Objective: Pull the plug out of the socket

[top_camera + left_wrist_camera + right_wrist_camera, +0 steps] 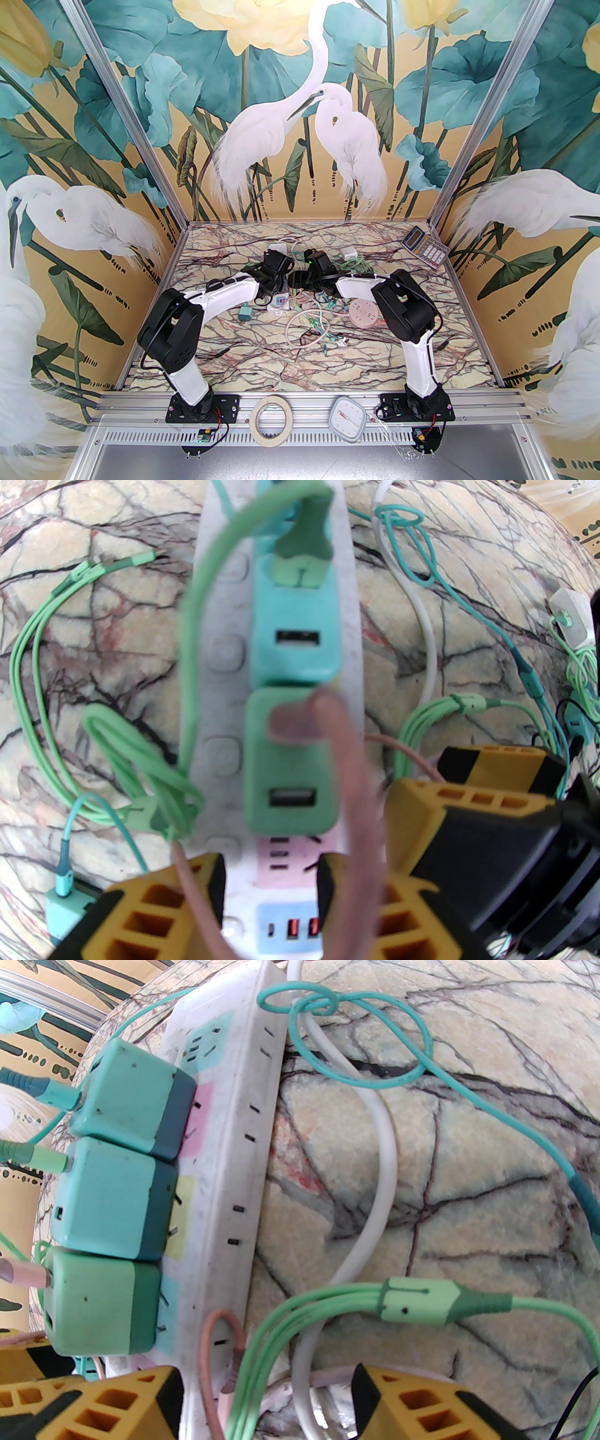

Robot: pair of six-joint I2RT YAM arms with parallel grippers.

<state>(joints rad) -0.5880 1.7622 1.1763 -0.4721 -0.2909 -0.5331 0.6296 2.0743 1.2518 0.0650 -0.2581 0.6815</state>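
Left claw (269,873) is open above end of power strip (225,691), not gripping it (as far as I can judge). Right claw (262,1382) gapes wide, empty, just beside green plug (290,780), not yet around it. Step: lining up grasp. Next I'd bracket plug's flanks, close, pull straight off strip face. Plug seated, closest of three to claws, USB face up, prongs down. It's a cube, no real long axis; strip runs lengthwise beneath left claw's fingers.
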